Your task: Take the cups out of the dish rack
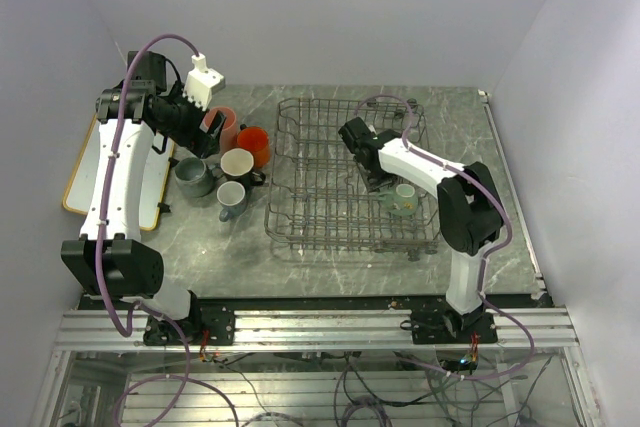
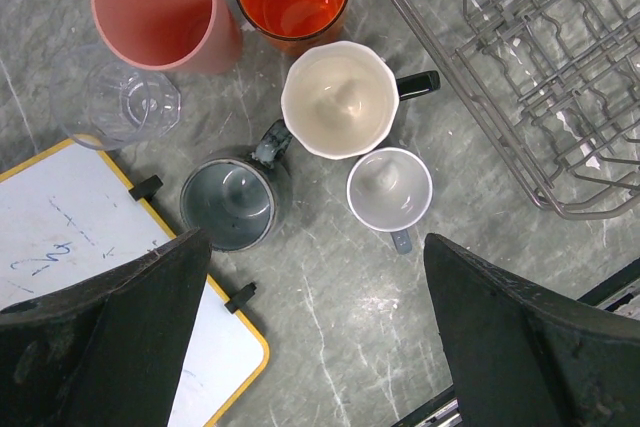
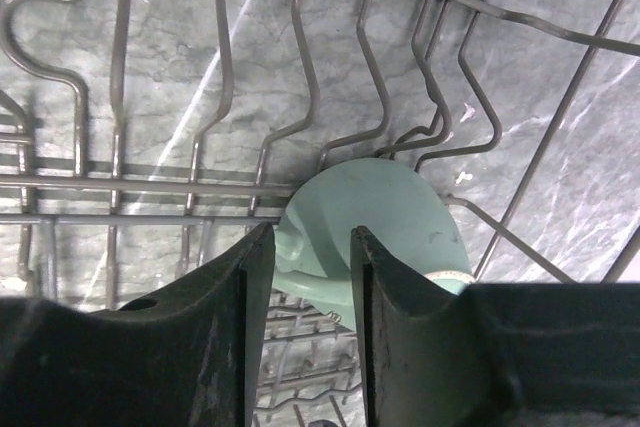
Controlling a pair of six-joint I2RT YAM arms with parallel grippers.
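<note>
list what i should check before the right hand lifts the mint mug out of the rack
1. Mint-green mug between the fingers of the right hand: ok, part of it sits in the gap.
2. Grip firm: cannot tell, contact with the fingers is unclear.
3. Mug free of the dish rack: cannot tell, bent wires run close around it.
4. Left hand out of the path: ok, open and empty over the table near the dark grey mug, apart from the rack.
5. Set-down room: ok, bare table in front of the light grey mug.
</note>
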